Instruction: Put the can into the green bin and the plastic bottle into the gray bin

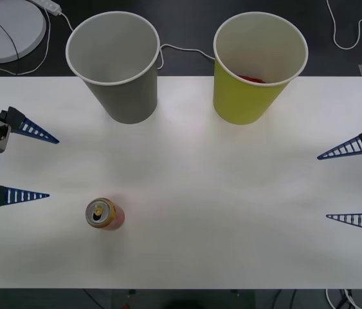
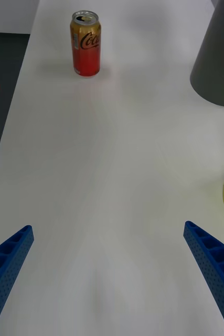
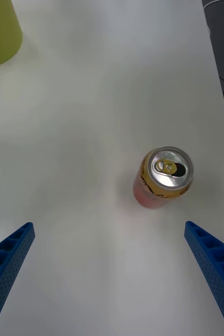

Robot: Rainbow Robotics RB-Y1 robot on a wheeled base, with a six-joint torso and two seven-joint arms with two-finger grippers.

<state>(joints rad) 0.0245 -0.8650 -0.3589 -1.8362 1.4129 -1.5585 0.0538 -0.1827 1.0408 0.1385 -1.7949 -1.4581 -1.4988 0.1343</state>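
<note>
Left gripper (image 1: 18,163) hangs at the table's left edge w/ fingers spread wide, nothing between them; right gripper (image 1: 354,185) mirrors it at the right edge, also spread and empty. Nearest thing on the white table (image 1: 232,212) is the can (image 1: 105,214), upright, near-left, just right of the left gripper's near finger and apart from both bins; left wrist view has it ahead of the spread fingers, tab up (image 3: 163,177). Far side: the gray bin (image 1: 116,64) far-left and the green bin (image 1: 258,67) far-right, both upright, side by side w/ a gap. Something red shows low inside the green bin (image 1: 253,79), can't tell what it is. Progress, as I judge it: can is not yet binned, no grasp begun, so step one is all still to do; left arm looks best placed for it. No plastic bottle on the table, so the bottle half can't be judged. Count: 1 can, 2 bins (1 gray, 1 green), 2 grippers. Behind the table, a white round disc (image 1: 4,29) and cables (image 1: 351,35) on the dark floor.
</note>
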